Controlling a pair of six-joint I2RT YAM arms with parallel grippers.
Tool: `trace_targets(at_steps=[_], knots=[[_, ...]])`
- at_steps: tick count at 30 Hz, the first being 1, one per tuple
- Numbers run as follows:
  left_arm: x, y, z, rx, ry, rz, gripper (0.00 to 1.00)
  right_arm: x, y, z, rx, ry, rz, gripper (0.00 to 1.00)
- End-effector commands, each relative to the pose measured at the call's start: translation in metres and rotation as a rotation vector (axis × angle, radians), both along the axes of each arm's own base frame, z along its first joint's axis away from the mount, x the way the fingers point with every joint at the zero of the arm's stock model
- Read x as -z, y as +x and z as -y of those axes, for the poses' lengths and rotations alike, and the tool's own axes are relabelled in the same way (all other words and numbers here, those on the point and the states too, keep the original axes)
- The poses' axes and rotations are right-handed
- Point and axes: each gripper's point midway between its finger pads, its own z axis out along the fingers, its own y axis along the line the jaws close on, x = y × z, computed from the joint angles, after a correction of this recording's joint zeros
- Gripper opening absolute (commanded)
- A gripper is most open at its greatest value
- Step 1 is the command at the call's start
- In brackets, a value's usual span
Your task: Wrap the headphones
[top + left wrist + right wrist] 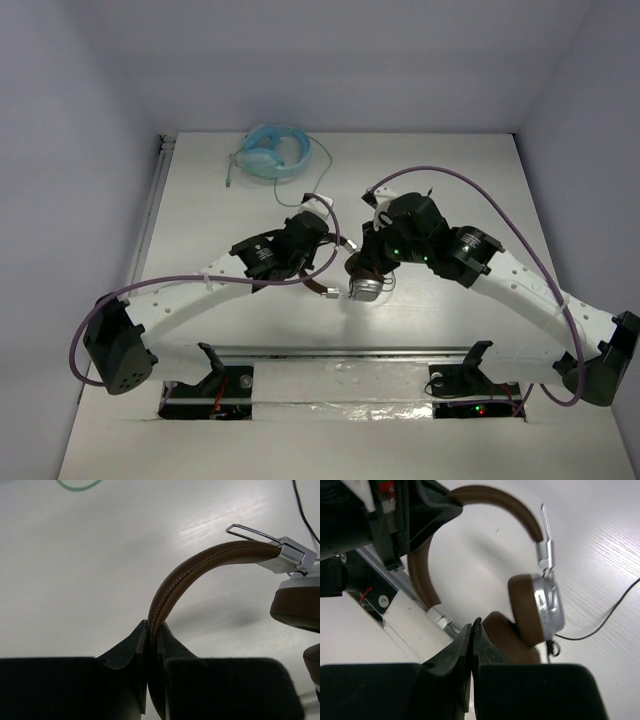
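Observation:
The headphones [365, 287] hang above the table between both arms: brown headband [200, 565], brown pads, silver earcups [547, 605]. My left gripper [152, 627] is shut on the headband, whose strap is pinched edge-on between the jaws; the right wrist view shows that grip at upper left [435, 505]. My right gripper [474, 625] is shut just below the lower ear pad, with a thin dark strand, apparently the cable, poking from its tips. The thin dark cable [600, 625] runs from the earcup's jack off to the right over the table.
Light blue headphones [272, 152] lie at the table's far side, their green cable [315, 180] trailing toward the arms. The arm bases and a metal rail [340, 352] line the near edge.

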Motion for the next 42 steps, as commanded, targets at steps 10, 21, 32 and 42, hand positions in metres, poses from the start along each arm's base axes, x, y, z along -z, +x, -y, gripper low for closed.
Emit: trace_targets(at_steps=[10,21,32,42], knots=[[-0.026,-0.06,0.037,0.451,-0.189,-0.112,0.0,-0.036,0.032,0.019,0.088,-0.096,0.198,0.0],[-0.051,-0.061,0.032,0.542,-0.402,-0.104,0.0,-0.067,0.06,0.065,0.377,-0.056,0.398,0.0],[-0.081,-0.085,0.047,0.693,-0.551,-0.074,0.0,-0.064,0.09,0.062,0.52,-0.042,0.454,0.08],[-0.114,-0.062,0.03,0.571,-0.68,0.051,0.0,-0.062,0.106,0.073,0.517,0.125,0.409,0.16]])
